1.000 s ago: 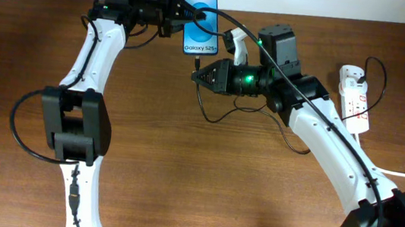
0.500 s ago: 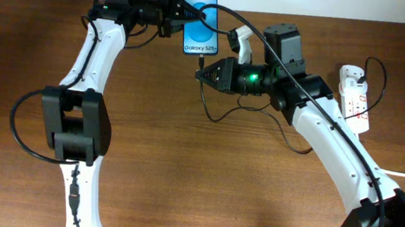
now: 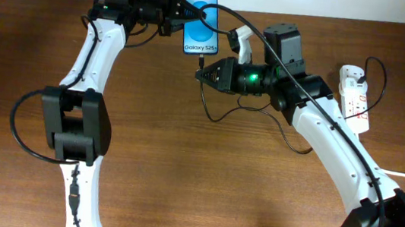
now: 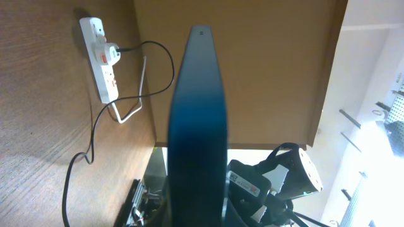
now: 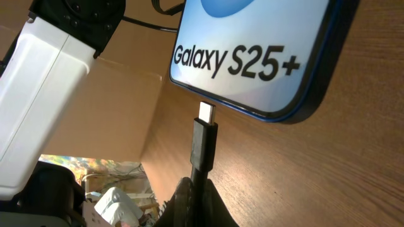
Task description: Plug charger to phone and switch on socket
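One fixed high view, two close wrist views.
The overhead camera looks down on the brown wooden table [image 3: 180, 172]. The left wrist camera sits just behind the slim blue-screened phone [image 4: 196, 126], seeing it edge-on and facing the white elongated power strip [image 4: 101, 63]. The right wrist camera looks along the thin black cable [image 5: 202, 142] at the phone's lower edge, very near. All three share the phone.

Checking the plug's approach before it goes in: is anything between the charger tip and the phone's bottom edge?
Nothing visible. The right wrist view shows the charger tip, held in the right gripper, just short of the phone's bottom edge, with an open gap between them.
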{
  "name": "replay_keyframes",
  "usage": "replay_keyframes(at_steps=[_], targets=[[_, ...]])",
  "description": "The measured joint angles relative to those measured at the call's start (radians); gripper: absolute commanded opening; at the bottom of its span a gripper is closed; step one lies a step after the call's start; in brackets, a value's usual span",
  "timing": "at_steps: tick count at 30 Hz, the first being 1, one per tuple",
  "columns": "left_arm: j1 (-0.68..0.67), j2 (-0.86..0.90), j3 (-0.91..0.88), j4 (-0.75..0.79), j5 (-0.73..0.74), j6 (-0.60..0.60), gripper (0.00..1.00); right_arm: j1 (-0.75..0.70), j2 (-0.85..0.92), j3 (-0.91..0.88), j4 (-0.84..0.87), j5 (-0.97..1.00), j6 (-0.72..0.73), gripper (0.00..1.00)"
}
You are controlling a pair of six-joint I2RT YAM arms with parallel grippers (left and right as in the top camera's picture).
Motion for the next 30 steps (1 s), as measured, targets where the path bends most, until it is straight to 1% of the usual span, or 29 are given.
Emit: replay_keyframes(at_steps=[30], targets=[[-0.011,0.0,0.0,0.0,0.0,0.0,0.0,0.0,0.0,0.0,-0.004,-0.004,0.003,0.04]])
